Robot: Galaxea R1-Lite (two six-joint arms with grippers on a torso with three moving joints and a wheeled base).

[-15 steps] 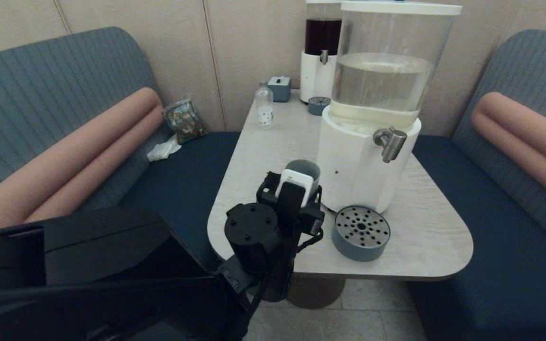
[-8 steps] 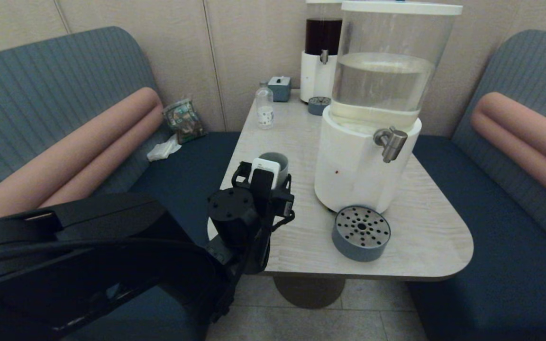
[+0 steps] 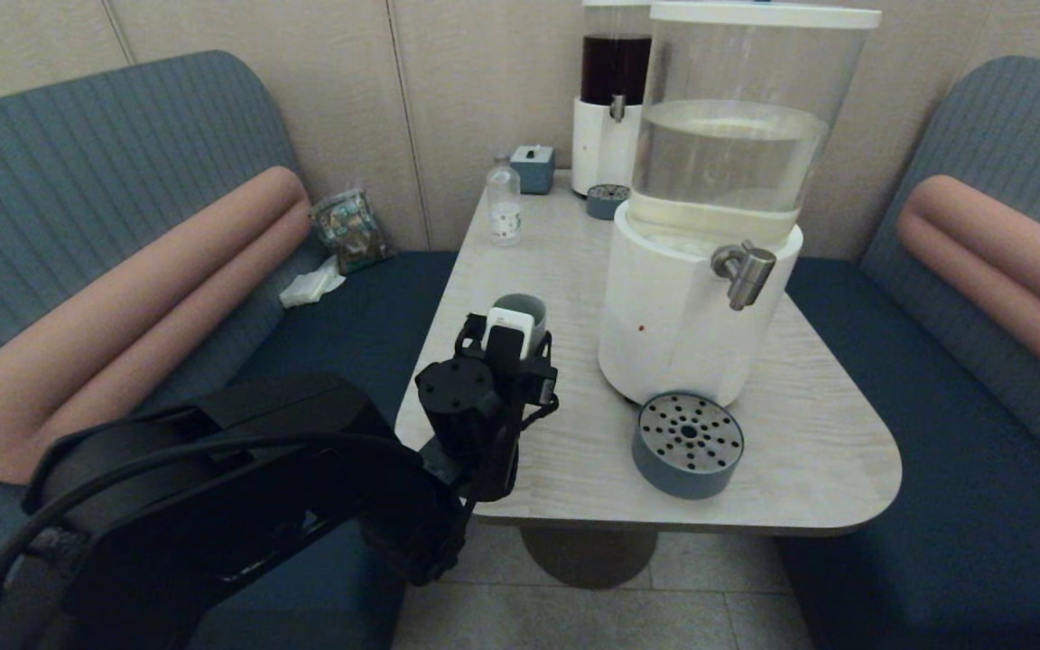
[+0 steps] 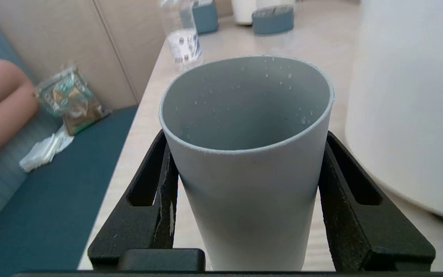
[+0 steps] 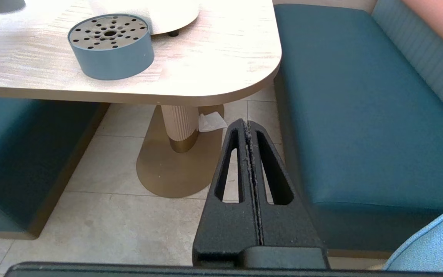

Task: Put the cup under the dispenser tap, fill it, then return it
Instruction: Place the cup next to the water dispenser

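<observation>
- The left gripper (image 4: pixel 246 184) clamps the grey-blue cup (image 4: pixel 248 161) upright between both fingers, over the table's (image 3: pixel 755 487) left part, beside the white dispenser base (image 3: pixel 664 316)
- Droplets speckle the cup's inner wall
- The dispenser tap (image 3: pixel 741 269) stands well apart, above the round drip tray (image 3: pixel 688 456)
- The right gripper (image 5: pixel 249 154), fingers pressed together, hangs low off the table's corner above the floor

Dim head view, glaring tabletop (image 5: pixel 221 57)
</observation>
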